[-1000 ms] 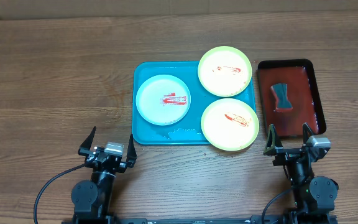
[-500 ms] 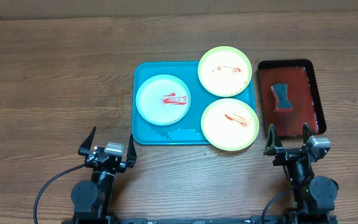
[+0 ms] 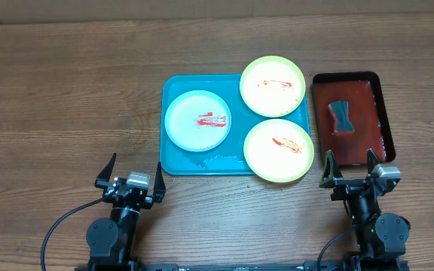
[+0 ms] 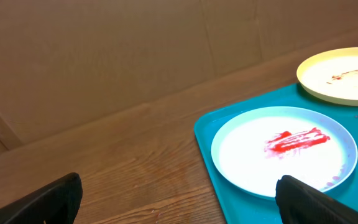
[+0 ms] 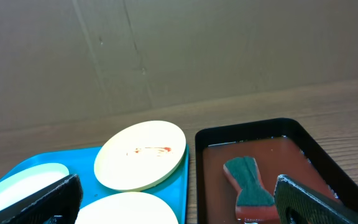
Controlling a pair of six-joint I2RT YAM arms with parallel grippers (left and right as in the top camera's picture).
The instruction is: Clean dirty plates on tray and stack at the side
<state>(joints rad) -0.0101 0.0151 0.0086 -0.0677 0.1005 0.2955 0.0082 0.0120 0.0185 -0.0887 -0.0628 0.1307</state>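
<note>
Tray (image 3: 178, 89): turquoise, rounded corners, raised rim. It lies flat on the bench (image 3: 66, 98), a little right of centre in the overhead view, with pale specks along its lower edge.
Blue plate (image 3: 198, 120): pale, in the left half of the tray, wholly inside the rim, with a red smear at its middle. It fills the lower right of the left wrist view.
Upper green plate (image 3: 273, 86): at the tray's upper right corner, overhanging the rim above and to the right, with a thin red streak across it.
Lower green plate (image 3: 279, 150): at the tray's lower right corner, overhanging the rim below and to the right, with a red smear near its middle. It sits just below the upper green plate; whether their edges touch cannot be told.
Red tray (image 3: 362, 94): dark red with a black rim, just right of the turquoise tray, a narrow strip of bench between them.
Sponge (image 3: 343, 117): dark green on red, waisted shape, lying flat in the middle of the red tray.
Left jaws: low in the overhead frame, below the tray's lower left corner, wide apart and empty. Dark fingers (image 4: 55, 199) show in the bottom corners of the left wrist view.
Right jaws: lower right of the overhead frame, below the red tray, wide apart and empty. Fingers (image 5: 319, 199) show in the bottom corners of the right wrist view.
Backdrop (image 5: 166, 50): brown cardboard wall behind the bench in both wrist views.
</note>
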